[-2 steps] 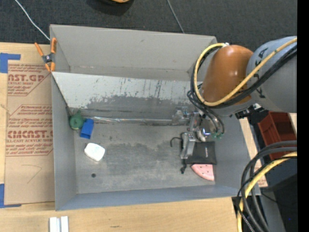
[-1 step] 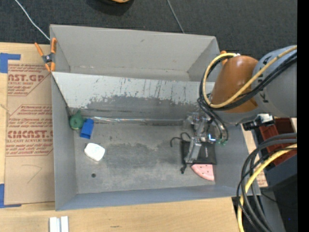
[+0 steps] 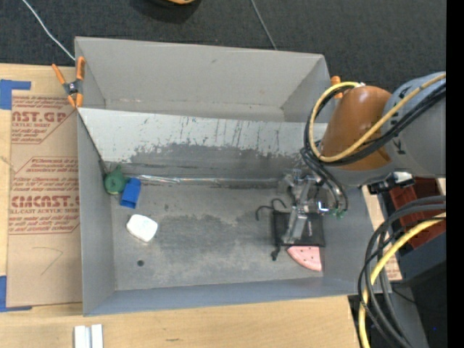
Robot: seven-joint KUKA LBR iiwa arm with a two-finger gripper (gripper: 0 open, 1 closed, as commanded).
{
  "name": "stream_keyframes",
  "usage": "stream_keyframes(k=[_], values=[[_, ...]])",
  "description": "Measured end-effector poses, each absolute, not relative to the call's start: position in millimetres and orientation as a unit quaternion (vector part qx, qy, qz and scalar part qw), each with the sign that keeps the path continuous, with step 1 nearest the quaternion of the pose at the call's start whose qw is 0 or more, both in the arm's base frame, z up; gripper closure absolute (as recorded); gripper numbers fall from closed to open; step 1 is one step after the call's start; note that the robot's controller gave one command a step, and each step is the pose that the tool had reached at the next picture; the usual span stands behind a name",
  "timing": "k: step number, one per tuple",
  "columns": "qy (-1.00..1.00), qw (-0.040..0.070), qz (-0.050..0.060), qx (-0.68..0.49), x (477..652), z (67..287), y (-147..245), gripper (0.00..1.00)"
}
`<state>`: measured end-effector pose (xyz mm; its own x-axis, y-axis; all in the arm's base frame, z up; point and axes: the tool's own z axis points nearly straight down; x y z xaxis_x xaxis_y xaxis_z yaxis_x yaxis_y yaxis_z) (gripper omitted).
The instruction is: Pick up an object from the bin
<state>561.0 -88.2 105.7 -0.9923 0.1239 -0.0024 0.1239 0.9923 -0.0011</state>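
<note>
My gripper point(image 3: 294, 227) hangs low in the right part of the bin, just over a flat black thing point(image 3: 312, 232) with thin black wire-like ends that stick out to the left. A pink wedge-shaped piece point(image 3: 305, 256) with small dots lies right below it, touching the black thing's near edge. Whether the gripper touches the black thing is hidden by its own body.
Against the left wall lie a green round thing point(image 3: 113, 183), a blue block point(image 3: 131, 193) and a white rounded lump point(image 3: 142, 228). The arm with its orange cover and yellow cables comes in over the right rim.
</note>
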Motion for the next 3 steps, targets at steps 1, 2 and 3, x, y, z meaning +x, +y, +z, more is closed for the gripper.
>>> stream_keyframes(k=[1, 2, 3], values=[[0.996, -0.003, 0.000, 0.093, 556.2, 85, -127, 0.00], [0.987, 0.001, 0.000, 0.161, 541.7, 72, -119, 1.00], [0.987, 0.001, 0.000, 0.161, 541.7, 72, -119, 1.00]])
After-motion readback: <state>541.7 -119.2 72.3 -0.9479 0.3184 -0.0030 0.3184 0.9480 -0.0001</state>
